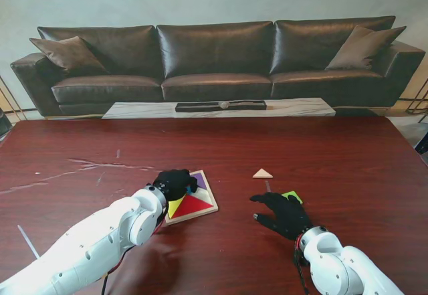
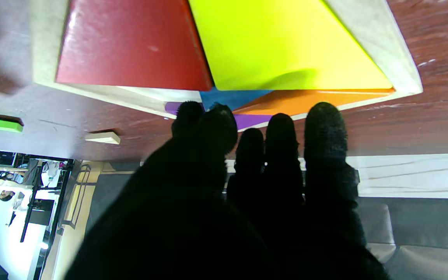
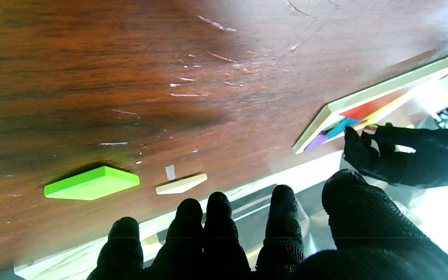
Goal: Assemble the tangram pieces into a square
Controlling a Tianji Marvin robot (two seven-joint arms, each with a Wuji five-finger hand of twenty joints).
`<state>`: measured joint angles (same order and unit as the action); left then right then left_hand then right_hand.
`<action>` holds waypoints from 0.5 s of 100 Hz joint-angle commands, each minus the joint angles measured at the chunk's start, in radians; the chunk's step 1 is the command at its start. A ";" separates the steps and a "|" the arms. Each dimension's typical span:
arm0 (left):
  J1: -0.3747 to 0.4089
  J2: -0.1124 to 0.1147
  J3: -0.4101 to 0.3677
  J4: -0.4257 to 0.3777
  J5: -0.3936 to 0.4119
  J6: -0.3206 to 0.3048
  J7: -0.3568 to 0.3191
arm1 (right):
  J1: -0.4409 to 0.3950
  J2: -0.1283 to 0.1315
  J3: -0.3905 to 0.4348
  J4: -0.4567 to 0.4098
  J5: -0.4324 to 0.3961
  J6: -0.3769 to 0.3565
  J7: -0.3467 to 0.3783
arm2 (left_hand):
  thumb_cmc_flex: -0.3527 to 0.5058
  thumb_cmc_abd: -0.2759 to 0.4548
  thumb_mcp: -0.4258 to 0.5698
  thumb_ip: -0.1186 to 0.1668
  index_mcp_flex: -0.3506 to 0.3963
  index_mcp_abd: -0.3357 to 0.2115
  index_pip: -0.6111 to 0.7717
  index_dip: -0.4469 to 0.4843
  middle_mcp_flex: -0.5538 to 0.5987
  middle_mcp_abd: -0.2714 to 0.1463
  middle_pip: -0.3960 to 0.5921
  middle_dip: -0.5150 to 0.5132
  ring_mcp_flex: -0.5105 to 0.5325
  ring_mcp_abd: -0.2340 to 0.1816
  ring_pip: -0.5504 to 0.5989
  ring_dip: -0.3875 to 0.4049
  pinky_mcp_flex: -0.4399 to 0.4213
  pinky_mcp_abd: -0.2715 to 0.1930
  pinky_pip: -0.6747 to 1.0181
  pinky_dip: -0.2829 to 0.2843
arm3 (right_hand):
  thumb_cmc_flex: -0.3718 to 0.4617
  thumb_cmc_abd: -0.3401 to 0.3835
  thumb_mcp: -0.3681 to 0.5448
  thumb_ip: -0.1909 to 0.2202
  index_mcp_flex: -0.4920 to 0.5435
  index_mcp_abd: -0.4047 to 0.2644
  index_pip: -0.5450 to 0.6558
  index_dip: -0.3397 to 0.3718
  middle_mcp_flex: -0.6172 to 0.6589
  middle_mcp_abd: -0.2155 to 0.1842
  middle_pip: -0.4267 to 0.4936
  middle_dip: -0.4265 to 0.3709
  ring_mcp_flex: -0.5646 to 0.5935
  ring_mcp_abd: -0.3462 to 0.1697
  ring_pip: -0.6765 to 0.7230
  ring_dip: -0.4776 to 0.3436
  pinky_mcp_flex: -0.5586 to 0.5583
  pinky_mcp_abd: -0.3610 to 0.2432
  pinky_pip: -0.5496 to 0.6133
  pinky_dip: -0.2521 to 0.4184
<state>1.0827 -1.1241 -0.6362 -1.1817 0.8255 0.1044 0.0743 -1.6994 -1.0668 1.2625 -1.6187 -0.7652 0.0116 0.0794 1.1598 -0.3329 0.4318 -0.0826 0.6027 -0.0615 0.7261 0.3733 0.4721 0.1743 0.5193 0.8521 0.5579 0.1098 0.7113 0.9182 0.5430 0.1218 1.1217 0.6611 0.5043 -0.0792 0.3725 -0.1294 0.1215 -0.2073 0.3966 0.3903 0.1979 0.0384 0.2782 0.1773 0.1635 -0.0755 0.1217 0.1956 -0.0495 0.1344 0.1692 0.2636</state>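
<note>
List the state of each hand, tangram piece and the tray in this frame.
Wooden tray: flat on the table, partly filled.
Red triangle: seated in the tray.
Yellow triangle: seated in the tray.
Purple piece: in the tray, partly hidden by the left hand.
Green piece: loose on the table, outside the tray.
Cream triangle: loose on the table, untouched.
Left hand: over the tray, grip unclear.
Right hand: open, beside the green piece.
</note>
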 commanded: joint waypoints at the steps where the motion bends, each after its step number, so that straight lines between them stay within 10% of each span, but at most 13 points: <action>1: 0.005 0.001 -0.001 -0.009 0.004 0.003 0.013 | -0.005 -0.002 -0.005 -0.001 -0.001 0.001 0.002 | 0.082 0.034 -0.016 0.003 0.016 -0.013 -0.025 0.012 -0.032 0.027 -0.011 0.037 -0.016 0.015 -0.002 0.037 -0.004 0.007 0.017 0.023 | 0.013 0.027 -0.017 0.023 -0.032 -0.021 -0.012 0.006 -0.021 -0.004 -0.021 -0.010 -0.033 -0.030 -0.010 0.006 -0.001 -0.002 -0.031 0.028; 50: -0.028 0.000 0.047 0.011 -0.003 0.011 -0.016 | -0.009 -0.003 0.002 -0.002 0.000 0.001 -0.002 | 0.131 0.110 -0.124 0.015 -0.031 -0.038 -0.127 0.006 -0.201 0.024 0.035 0.016 -0.124 0.008 0.042 0.106 -0.118 0.050 0.033 0.086 | 0.016 0.028 -0.017 0.023 -0.032 -0.023 -0.008 0.008 -0.021 -0.005 -0.022 -0.010 -0.033 -0.029 -0.009 0.006 0.001 -0.003 -0.039 0.036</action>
<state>1.0610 -1.1243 -0.5935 -1.1750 0.8245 0.1135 0.0607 -1.7003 -1.0669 1.2648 -1.6184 -0.7649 0.0123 0.0785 1.2079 -0.2588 0.3151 -0.0826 0.5963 -0.0837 0.6140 0.3747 0.3179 0.1784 0.5402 0.8851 0.4594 0.1124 0.7350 1.0111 0.4302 0.1586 1.1398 0.7121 0.5044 -0.0790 0.3724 -0.1294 0.1215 -0.2073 0.3963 0.3903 0.1979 0.0384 0.2750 0.1773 0.1635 -0.0755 0.1215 0.1956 -0.0493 0.1344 0.1603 0.2677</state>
